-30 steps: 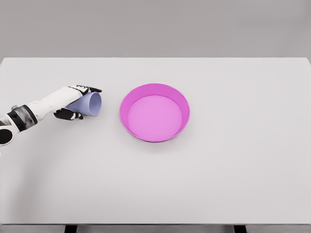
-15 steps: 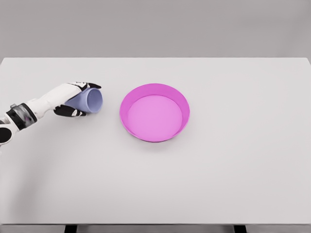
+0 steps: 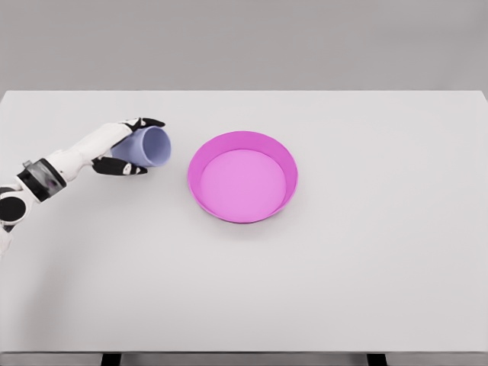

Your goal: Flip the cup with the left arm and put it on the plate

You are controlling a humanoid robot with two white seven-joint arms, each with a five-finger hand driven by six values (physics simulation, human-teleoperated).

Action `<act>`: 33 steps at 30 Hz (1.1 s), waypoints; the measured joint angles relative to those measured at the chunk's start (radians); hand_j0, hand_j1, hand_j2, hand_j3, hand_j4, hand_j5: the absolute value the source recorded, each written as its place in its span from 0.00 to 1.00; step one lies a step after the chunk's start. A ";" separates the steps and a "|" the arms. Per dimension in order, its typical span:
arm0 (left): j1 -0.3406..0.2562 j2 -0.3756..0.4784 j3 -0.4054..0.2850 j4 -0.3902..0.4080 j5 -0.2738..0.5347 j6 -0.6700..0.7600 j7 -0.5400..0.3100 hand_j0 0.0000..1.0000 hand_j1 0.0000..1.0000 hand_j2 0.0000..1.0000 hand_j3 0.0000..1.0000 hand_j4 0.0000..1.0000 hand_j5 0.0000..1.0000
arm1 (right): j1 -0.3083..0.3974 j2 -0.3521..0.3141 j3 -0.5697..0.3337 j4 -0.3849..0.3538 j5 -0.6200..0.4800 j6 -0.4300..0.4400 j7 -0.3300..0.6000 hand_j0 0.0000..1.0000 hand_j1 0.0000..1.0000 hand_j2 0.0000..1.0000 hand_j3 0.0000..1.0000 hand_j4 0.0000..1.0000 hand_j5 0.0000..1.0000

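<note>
Wide white table point(image 3: 366, 290), bare but for two things, so plenty of room to swing an arm. Right of the hand, near the table's middle: magenta plate point(image 3: 242, 187), shallow, raised rim, flat floor waiting for the cup. Well left of the plate and apart from it: left arm point(image 3: 72, 158), reaching in from the lower left edge. Left hand point(image 3: 122, 149) wrapped round the lilac cup point(image 3: 147, 146), dark fingertips curled over the top and under the bottom, thumb side low. Cup on its side, mouth turned toward the plate and slightly up, seemingly just off the table. Probably gripped round the wall so that a wrist roll can set it upright. Not yet flipped, not yet on the plate.
</note>
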 measured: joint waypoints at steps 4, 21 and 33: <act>0.000 -0.026 -0.001 -0.001 0.049 0.000 0.000 0.76 0.76 0.76 0.76 0.76 0.76 | 0.000 0.000 0.000 0.000 0.000 0.000 0.000 1.00 1.00 1.00 1.00 1.00 1.00; 0.011 -0.077 -0.003 -0.079 0.177 0.000 0.000 0.73 0.73 0.73 0.73 0.73 0.73 | 0.002 0.000 0.000 0.000 0.000 0.000 0.000 1.00 1.00 1.00 1.00 1.00 1.00; 0.020 -0.164 -0.041 -0.122 0.210 0.000 -0.003 0.71 0.71 0.71 0.71 0.71 0.71 | 0.000 0.000 0.000 0.000 0.000 0.000 0.000 1.00 1.00 1.00 1.00 1.00 1.00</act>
